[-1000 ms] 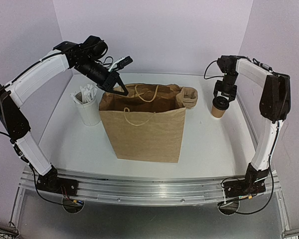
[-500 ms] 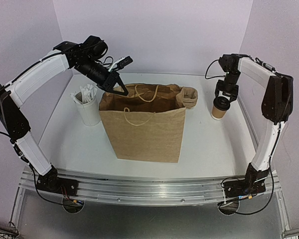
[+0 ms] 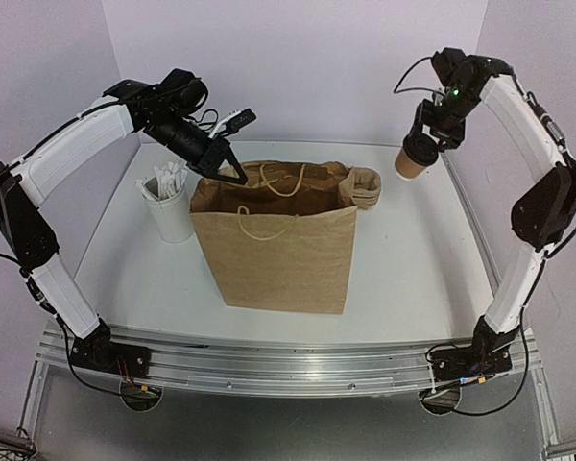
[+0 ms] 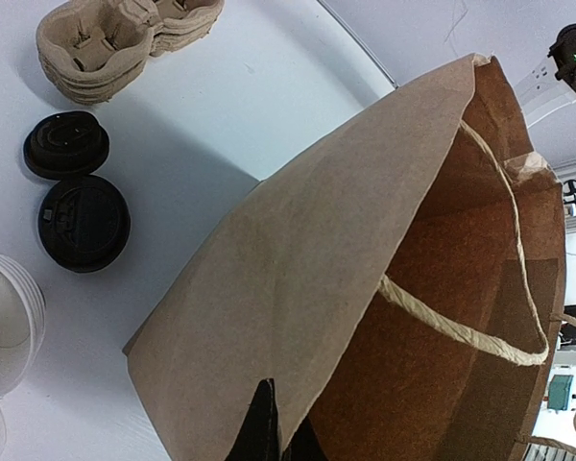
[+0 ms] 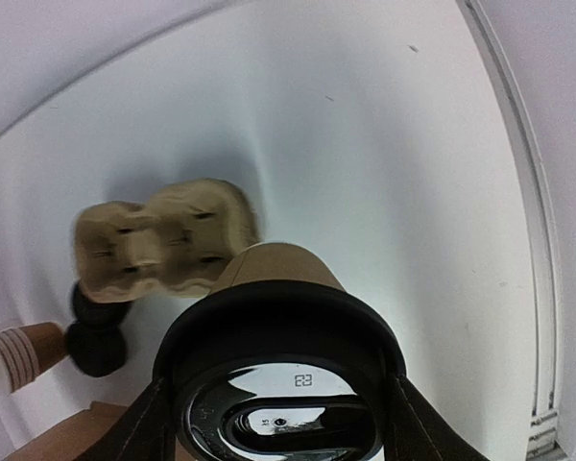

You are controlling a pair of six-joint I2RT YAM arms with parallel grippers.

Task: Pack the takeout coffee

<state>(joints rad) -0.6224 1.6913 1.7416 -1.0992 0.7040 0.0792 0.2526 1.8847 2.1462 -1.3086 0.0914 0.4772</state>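
Note:
The takeout coffee point(image 3: 409, 160), a small brown paper cup with a black lid point(image 5: 280, 384), hangs in my right gripper point(image 3: 424, 146), high above the back right of the table. The right fingers point(image 5: 139, 432) clamp the lid from both sides. The open brown paper bag point(image 3: 276, 245) stands mid-table. My left gripper point(image 3: 232, 173) is shut on the bag's back left rim; in the left wrist view its fingertips point(image 4: 265, 427) pinch the paper wall point(image 4: 298, 288), and the bag's mouth gapes open.
A white cup of wrapped straws point(image 3: 170, 204) stands left of the bag. Pulp cup carriers point(image 5: 163, 235) lie behind the bag, also seen in the left wrist view point(image 4: 115, 43). Black lids point(image 4: 82, 221) and stacked brown cups point(image 5: 19, 353) lie near them.
My right gripper has lifted the coffee off the table and carried it up and back. The left arm and the bag have not moved.

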